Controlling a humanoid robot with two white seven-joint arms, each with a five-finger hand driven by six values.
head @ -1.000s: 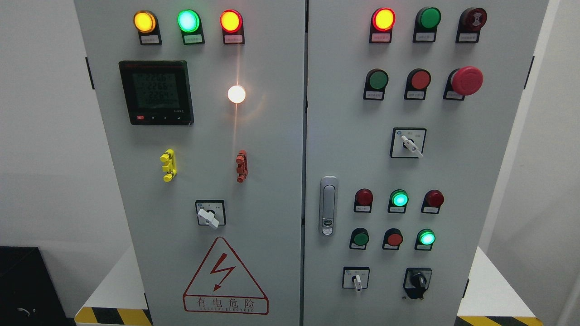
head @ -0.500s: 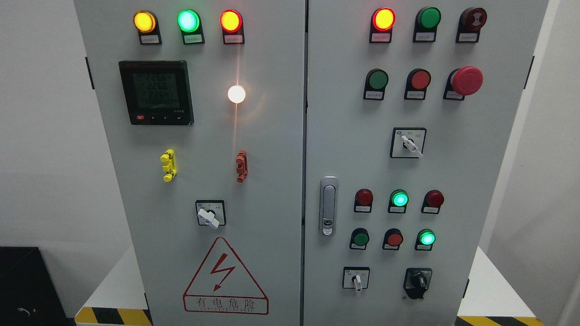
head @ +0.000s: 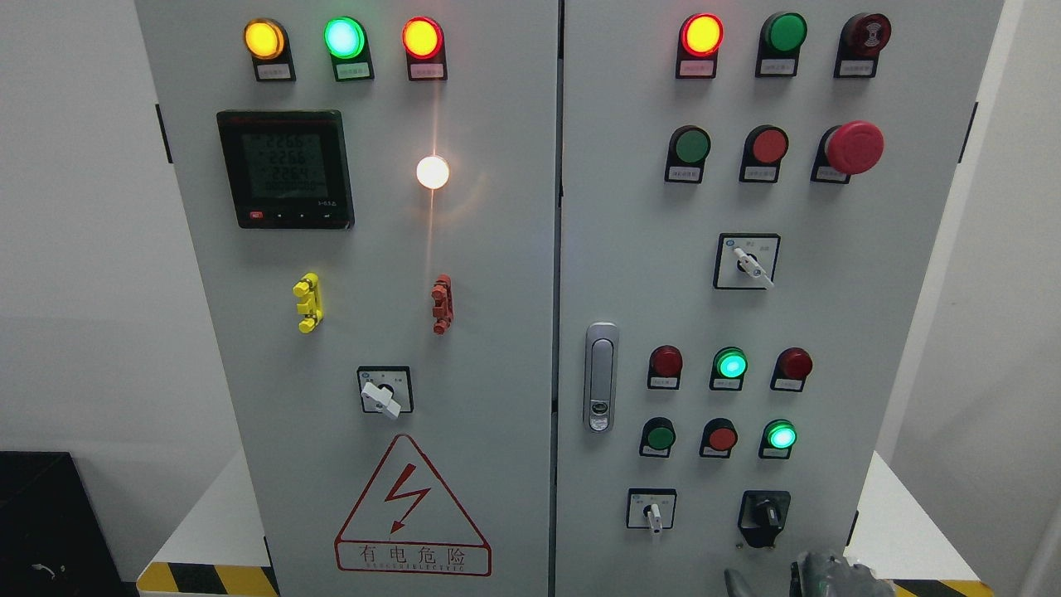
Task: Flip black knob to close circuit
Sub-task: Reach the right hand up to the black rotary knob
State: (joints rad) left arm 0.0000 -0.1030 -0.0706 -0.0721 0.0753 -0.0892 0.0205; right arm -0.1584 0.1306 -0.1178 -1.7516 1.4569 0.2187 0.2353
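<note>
- A hand (head: 816, 575), just below the black knob (head: 764, 517), is cut off by the bottom edge; only grey fingertips show, possibly the right hand's.
- Button label plates above the black knob are too small to read.
- The meter (head: 285, 169) digits are blurred.

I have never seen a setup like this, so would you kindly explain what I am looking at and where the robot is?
This single picture comes from a camera on a humanoid robot's head. It faces a grey metal electrical cabinet with two doors, covered in lit and unlit round indicator lamps, push buttons, a black digital meter and several rotary switches. The black rotary knob at the lower right is the target. Just below it, a grey robot hand peeks in at the bottom edge; it holds nothing, and which arm it belongs to is unclear.
</note>
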